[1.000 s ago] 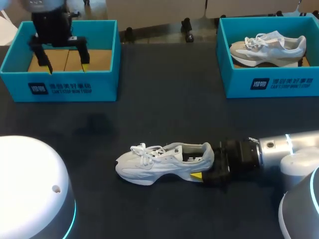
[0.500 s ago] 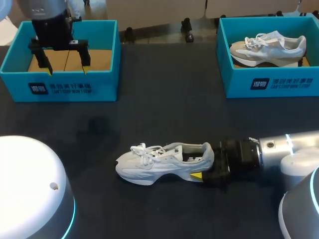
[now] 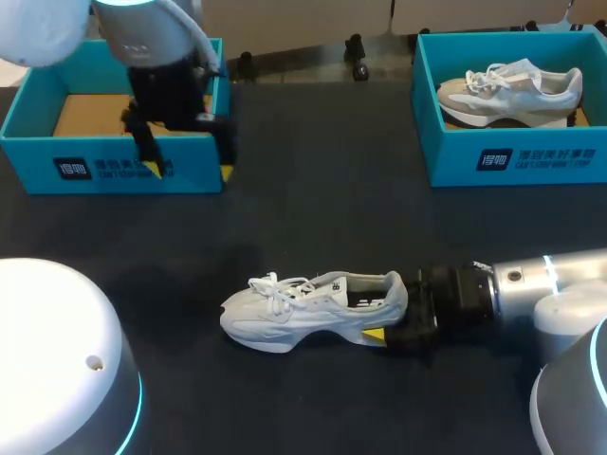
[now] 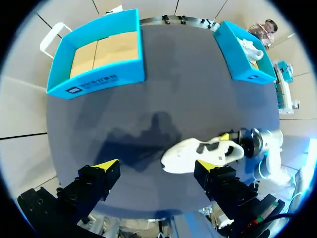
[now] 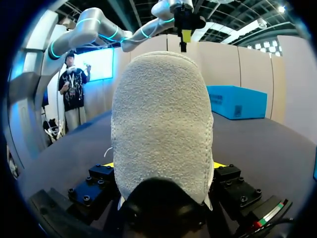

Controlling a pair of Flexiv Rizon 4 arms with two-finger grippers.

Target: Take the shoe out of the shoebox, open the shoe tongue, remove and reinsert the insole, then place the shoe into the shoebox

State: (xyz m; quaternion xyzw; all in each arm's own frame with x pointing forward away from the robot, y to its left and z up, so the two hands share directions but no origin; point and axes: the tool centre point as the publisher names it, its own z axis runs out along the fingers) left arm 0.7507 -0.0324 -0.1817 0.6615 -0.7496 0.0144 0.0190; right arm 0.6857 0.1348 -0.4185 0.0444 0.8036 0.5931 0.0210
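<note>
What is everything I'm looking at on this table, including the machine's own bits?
Shoeboxes: two, teal; left shoebox at the far left, brown floor and nothing in it; right shoebox at the far right.
Shoes: two, whitish; loose shoe lying mid-table; boxed shoe inside the right shoebox.
Table: one, dark.
Left pincer: one, black with yellow tips, open, raised near the left shoebox.
Right pincer: one, same colours, gripping the loose shoe's heel.
</note>
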